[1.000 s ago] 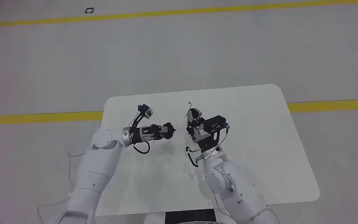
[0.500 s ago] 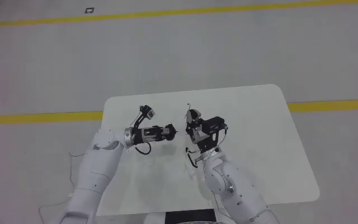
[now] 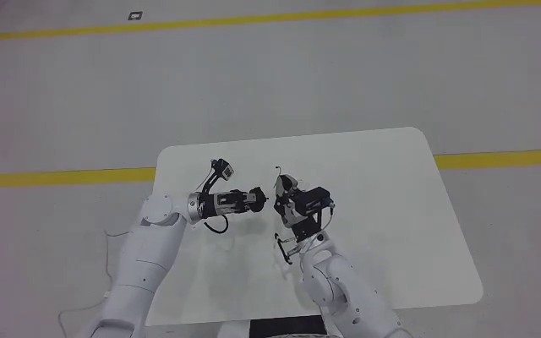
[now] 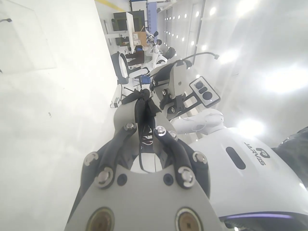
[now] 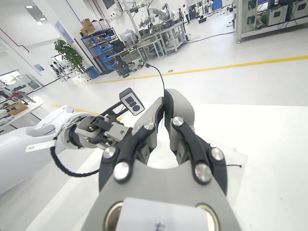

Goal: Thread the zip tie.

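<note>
My right gripper (image 5: 164, 100) is shut on a thin black zip tie (image 5: 160, 78). The tie curves up out of the fingertips to its small head (image 5: 147, 65). In the top view this gripper (image 3: 282, 191) is raised over the middle of the white table (image 3: 380, 211), with the tie's head (image 3: 275, 169) just beyond it. My left gripper (image 3: 261, 199) faces it from close by, fingertips nearly meeting. In the left wrist view the left gripper (image 4: 142, 96) is shut, and a short thin black tip (image 4: 128, 89) sticks out past its pads. Beyond it the tie (image 4: 204, 53) arcs from the right gripper.
A clear plastic sheet (image 5: 231, 155) lies on the table below the right gripper, with a spare black zip tie (image 5: 234, 166) on it. The same sheet (image 4: 24, 37) appears in the left wrist view. The table's right half is bare.
My right gripper has moved a little toward the left gripper, carrying the zip tie, so the gap between them is smaller. The left gripper has shifted slightly.
</note>
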{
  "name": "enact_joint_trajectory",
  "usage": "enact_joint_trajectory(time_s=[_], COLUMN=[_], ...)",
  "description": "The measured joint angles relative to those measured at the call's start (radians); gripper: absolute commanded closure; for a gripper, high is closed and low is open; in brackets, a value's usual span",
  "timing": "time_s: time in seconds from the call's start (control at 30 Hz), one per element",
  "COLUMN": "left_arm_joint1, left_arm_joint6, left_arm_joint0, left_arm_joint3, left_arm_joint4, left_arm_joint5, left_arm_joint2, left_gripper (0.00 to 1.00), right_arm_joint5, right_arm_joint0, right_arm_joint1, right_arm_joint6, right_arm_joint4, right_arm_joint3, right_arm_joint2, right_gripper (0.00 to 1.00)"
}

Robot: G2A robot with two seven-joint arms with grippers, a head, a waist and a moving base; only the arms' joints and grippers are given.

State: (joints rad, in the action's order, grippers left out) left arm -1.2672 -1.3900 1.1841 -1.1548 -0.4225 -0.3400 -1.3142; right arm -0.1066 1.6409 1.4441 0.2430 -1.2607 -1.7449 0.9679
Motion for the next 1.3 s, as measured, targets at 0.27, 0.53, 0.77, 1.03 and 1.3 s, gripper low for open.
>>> enact_joint_trajectory(time_s=[0.27, 0.53, 0.77, 1.03, 1.3], left_arm_joint1=[0.000, 0.000, 0.000, 0.000, 0.000], left_arm_joint6=[0.000, 0.000, 0.000, 0.000, 0.000], left_arm_joint0=[0.000, 0.000, 0.000, 0.000, 0.000], left_arm_joint3=[0.000, 0.000, 0.000, 0.000, 0.000], left_arm_joint4=[0.000, 0.000, 0.000, 0.000, 0.000], left_arm_joint5=[0.000, 0.000, 0.000, 0.000, 0.000], left_arm_joint2=[0.000, 0.000, 0.000, 0.000, 0.000], left_gripper=[1.00, 1.00, 1.00, 1.00, 1.00], right_arm_joint5=[-0.008, 0.000, 0.005, 0.006, 0.013], right_arm_joint0=[0.010, 0.012, 0.027, 0.041, 0.043], right_arm_joint1=[0.000, -0.002, -0.005, -0.009, -0.011], right_arm_joint6=[0.014, -0.002, -0.013, -0.018, -0.034], right_arm_joint4=[-0.013, -0.020, -0.033, -0.053, -0.059], right_arm_joint3=[-0.005, -0.009, -0.027, -0.041, -0.042], right_arm_joint2=[-0.006, -0.010, -0.015, -0.015, -0.019], right_gripper=[1.00, 1.00, 1.00, 1.00, 1.00])
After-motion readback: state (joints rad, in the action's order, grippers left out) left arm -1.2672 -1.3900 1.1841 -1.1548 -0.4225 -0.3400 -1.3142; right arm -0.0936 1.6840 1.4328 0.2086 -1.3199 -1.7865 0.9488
